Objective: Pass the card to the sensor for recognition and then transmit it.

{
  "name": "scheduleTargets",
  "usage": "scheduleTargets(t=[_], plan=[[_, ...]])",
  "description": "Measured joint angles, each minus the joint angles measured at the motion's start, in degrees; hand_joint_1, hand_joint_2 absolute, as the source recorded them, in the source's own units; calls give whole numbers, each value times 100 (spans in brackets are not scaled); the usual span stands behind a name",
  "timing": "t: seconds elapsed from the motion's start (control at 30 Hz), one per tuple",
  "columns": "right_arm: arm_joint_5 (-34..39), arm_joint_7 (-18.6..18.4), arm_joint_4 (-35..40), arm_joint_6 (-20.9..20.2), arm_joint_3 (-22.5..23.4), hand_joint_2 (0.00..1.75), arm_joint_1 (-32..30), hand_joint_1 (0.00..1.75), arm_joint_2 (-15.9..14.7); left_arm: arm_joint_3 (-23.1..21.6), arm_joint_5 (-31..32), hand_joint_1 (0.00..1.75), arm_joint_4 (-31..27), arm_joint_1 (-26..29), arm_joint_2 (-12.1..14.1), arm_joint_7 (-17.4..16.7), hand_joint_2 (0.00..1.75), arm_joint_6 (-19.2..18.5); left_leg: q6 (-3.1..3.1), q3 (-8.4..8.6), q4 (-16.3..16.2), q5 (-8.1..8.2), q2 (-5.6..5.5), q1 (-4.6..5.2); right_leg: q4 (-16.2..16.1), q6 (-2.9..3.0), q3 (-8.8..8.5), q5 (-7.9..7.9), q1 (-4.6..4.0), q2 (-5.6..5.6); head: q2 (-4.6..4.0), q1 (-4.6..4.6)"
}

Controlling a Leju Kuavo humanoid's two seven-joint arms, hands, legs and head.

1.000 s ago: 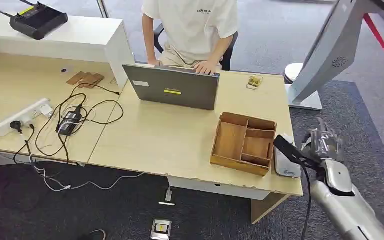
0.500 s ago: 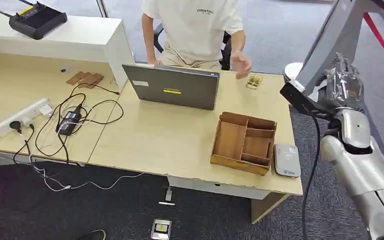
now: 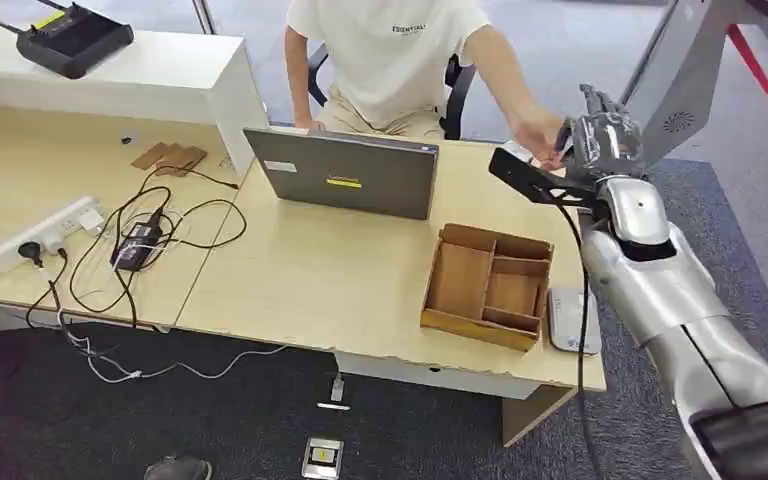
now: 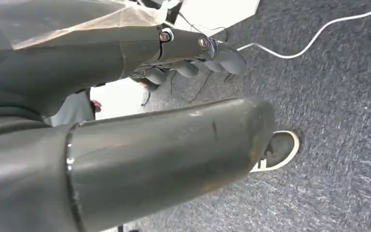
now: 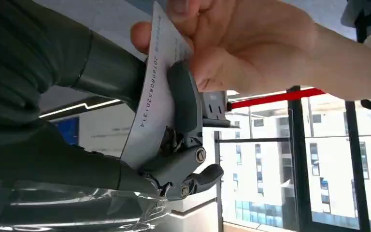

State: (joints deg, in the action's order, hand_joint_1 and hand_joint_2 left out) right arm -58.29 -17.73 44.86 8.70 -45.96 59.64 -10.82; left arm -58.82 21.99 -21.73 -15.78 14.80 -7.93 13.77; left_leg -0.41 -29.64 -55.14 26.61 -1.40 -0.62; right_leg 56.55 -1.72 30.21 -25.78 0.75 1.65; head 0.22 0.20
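My right hand (image 3: 600, 140) is raised over the desk's far right corner and holds a white card (image 5: 157, 92) printed with a number. The card is pinched between the thumb and a finger (image 5: 186, 101) in the right wrist view. A person's hand (image 3: 537, 133) reaches across the desk and grips the card's free end, fingers (image 5: 232, 43) on it. The white card sensor (image 3: 573, 321) lies on the desk's near right edge, beside the wooden tray. My left hand (image 4: 125, 121) hangs over the carpet with its fingers open and nothing in it.
A wooden divided tray (image 3: 490, 285) stands on the desk (image 3: 340, 280) left of the sensor. An open laptop (image 3: 345, 175) faces the seated person (image 3: 390, 50). Cables and a power strip (image 3: 45, 232) lie on the left. A shoe (image 4: 278, 150) is on the carpet.
My right arm swung from beside the sensor up and toward the person, carrying the card. The person's hand left the laptop, reached out and took hold of the card's end.
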Motion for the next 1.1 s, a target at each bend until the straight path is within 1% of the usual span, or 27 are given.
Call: scheduleTargets(t=[0.17,0.2,0.27,0.3,0.33,0.37,0.4,0.63,0.73,0.93,1.03,1.1], plan=[[-115,-34,-560,9,-177,175,200,168,388,-2,88,0,0,-36,-44,-2,0,-31,0,-4,0,0,-6,0,-1,0,3,-1,0,-6,0,0],[-122,-57,-630,9,-199,175,227,157,433,-4,96,0,0,-38,-50,-2,0,-35,0,-5,-1,0,-5,0,-1,0,4,-1,0,-6,0,-2],[-151,-83,-804,4,-249,175,292,157,538,-4,116,0,0,-43,-66,-2,0,-50,0,-5,-1,0,-5,0,-2,0,4,-1,0,-6,0,0],[-164,-94,-871,-2,-262,175,323,87,578,-4,125,0,0,-47,-74,-2,0,-61,0,-5,-1,0,-5,0,-3,0,4,-1,0,-5,0,2],[-179,-112,-945,-4,-284,175,352,38,608,-4,136,0,0,-51,-81,0,0,-72,0,-5,-1,0,-5,0,-4,0,5,-1,0,-5,0,0],[-197,-123,-1021,-4,-300,175,377,38,645,-4,149,0,0,-59,-90,2,0,-94,0,-5,-2,1,-4,0,-5,0,4,-1,0,-5,0,2],[-205,-127,-1078,-2,-315,175,395,0,669,-4,168,0,2,-66,-98,9,0,-107,0,-5,-2,1,-4,0,-5,0,4,-1,0,-5,0,0],[-210,-184,-1392,135,-387,175,490,0,733,-2,234,0,13,-97,-131,26,0,-125,0,-2,-2,0,-1,0,-5,0,4,0,0,-4,0,0],[-78,-155,-1465,330,-409,175,509,0,733,9,249,0,26,-95,-131,26,0,-116,0,0,-3,0,-1,0,-4,0,3,0,0,-4,0,0],[510,144,-1485,1071,-326,175,508,0,682,85,306,0,55,-36,-129,26,0,-59,0,0,-3,0,0,0,-3,0,3,0,0,-4,0,0],[1035,374,-1310,1298,-199,175,426,0,621,162,297,0,70,24,-125,26,0,9,0,2,-3,0,0,0,-4,0,2,0,0,-3,0,2],[1414,415,-1046,1320,-112,175,256,0,552,219,289,0,77,73,-120,28,0,50,0,4,-3,1,0,0,-5,0,-1,-1,0,-3,0,2]])
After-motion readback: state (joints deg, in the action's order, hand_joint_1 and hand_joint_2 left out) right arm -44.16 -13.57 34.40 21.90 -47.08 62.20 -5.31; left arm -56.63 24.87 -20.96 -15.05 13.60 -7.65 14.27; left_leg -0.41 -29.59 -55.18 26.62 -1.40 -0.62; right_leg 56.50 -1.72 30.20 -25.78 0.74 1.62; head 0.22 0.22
